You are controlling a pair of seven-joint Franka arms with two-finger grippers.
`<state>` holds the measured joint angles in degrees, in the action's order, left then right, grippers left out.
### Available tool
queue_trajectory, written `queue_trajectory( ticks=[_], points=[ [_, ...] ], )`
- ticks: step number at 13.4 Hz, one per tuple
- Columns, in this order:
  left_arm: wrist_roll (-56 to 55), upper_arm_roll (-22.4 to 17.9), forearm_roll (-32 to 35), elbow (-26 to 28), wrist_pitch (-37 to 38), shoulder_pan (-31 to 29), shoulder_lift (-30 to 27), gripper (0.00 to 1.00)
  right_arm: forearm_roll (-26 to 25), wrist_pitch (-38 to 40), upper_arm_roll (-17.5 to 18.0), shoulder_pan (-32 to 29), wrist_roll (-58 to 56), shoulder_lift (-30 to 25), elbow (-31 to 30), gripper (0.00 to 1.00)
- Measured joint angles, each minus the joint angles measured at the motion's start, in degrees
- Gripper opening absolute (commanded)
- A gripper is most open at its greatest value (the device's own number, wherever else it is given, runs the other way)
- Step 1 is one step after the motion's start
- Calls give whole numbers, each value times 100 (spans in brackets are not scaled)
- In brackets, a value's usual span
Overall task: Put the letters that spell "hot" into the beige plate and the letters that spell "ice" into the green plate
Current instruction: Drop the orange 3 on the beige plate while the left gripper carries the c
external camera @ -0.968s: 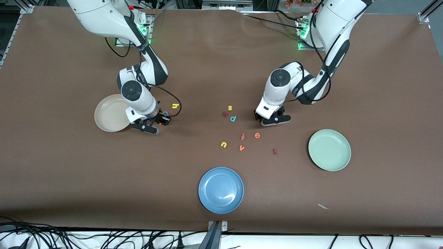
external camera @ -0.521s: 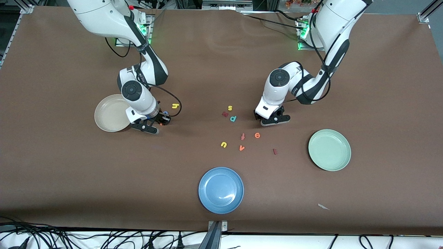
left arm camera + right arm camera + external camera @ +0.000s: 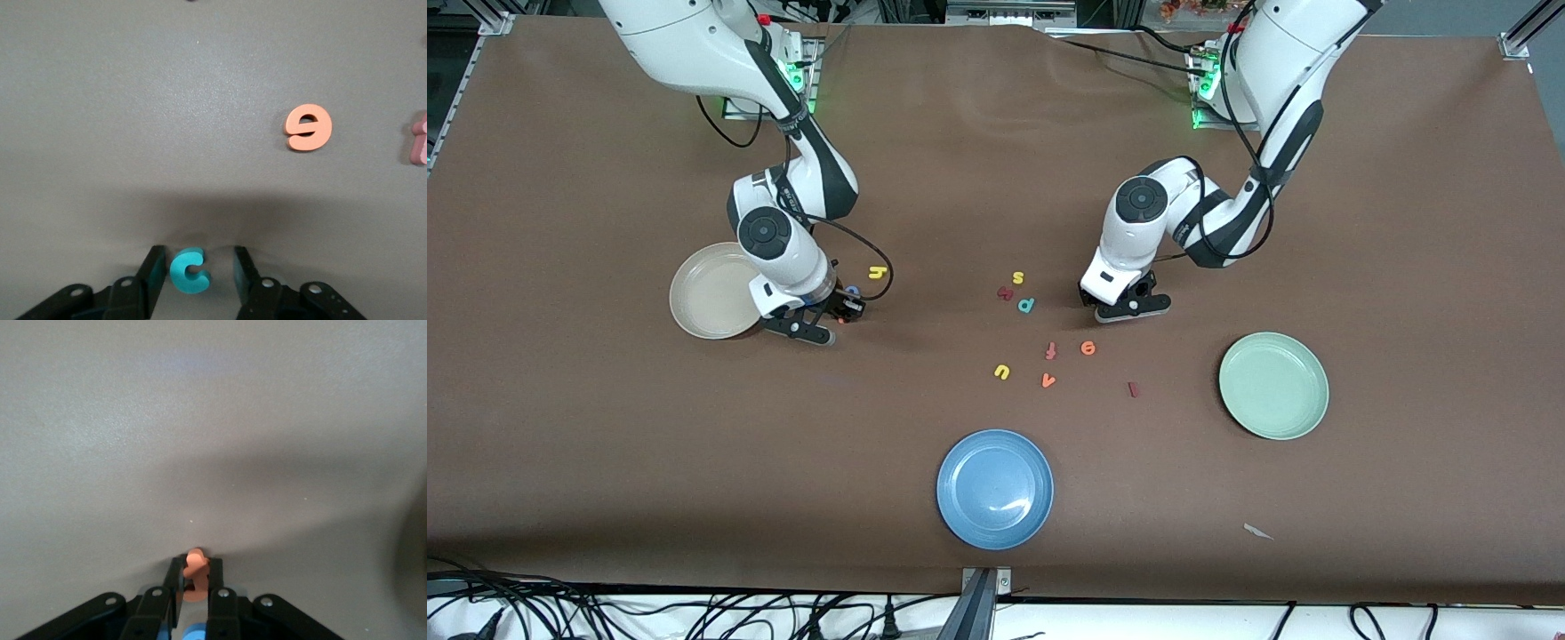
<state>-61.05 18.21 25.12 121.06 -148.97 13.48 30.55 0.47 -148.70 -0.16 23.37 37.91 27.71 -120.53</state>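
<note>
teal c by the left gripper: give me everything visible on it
The teal c is a small, thick letter, matte and foam-like, one solid colour. It lies flat on the brown table, between the fingers of the left gripper, which straddle it with a gap showing on each side, so nothing grips it yet. In the front view the gripper hides it. An orange e lies apart from it; no other letter touches it.

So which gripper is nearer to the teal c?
Left. The left gripper is down around the teal c, a finger on each side. The right gripper is beside the beige plate, holding an orange letter.
</note>
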Motion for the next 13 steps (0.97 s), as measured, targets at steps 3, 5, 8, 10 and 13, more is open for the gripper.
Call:
queue_trajectory(
  ticks=[3,5,8,10,13],
  points=[
    [10,10,0,-3,53,0,-8,37,-1,349,-127,-2,-52,-162,81,10],
    [27,12,0,-3,80,-2,-14,34,-3,692,-282,-3,-94,-315,147,10],
    [42,16,0,-3,123,-6,-24,28,-6,1170,-631,-6,-575,-512,162,10],
    [47,18,0,-3,158,-8,-32,24,-6,1509,-971,-9,-1133,-604,161,10],
    [65,22,0,-6,179,-8,-47,21,-7,1684,-1600,-22,-2277,-642,149,10]
  ],
)
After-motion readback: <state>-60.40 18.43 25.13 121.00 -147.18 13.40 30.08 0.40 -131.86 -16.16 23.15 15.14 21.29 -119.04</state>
